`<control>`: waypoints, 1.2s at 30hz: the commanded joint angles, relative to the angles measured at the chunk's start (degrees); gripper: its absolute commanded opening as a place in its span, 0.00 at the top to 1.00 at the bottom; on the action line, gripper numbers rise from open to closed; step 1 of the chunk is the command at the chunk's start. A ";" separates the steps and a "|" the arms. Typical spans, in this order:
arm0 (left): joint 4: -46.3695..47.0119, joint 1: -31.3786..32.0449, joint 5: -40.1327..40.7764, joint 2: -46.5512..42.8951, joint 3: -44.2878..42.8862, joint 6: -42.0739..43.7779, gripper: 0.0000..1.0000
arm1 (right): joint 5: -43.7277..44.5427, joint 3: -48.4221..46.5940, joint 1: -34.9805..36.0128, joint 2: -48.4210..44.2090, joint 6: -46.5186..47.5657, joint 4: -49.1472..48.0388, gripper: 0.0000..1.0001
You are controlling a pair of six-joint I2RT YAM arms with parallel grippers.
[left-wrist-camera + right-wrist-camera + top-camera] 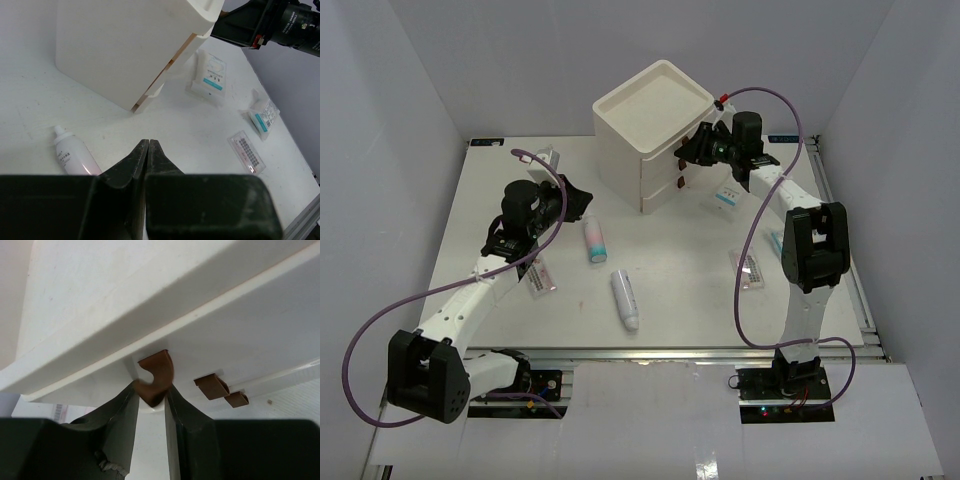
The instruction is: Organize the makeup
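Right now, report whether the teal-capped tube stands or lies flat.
Lying flat: the teal-capped tube rests lengthwise on the table.

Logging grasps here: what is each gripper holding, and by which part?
The right gripper holds nothing; its part-open fingers are at the top drawer's brown handle. The left gripper is shut on nothing.

White tube (74, 154) part-hidden behind left tool (148, 143), sachet (212, 77) print — illegible
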State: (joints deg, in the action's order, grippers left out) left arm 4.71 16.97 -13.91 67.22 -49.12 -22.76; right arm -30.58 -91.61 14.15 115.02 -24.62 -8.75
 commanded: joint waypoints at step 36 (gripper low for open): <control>1.02 -0.36 -2.88 -0.07 0.26 1.92 0.79 | -12.24 1.18 -5.81 2.11 27.86 2.95 0.35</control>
State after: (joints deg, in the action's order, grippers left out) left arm 4.78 16.97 -15.32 67.31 -49.12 -21.66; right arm -47.71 -88.09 8.12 118.13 -6.53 -10.75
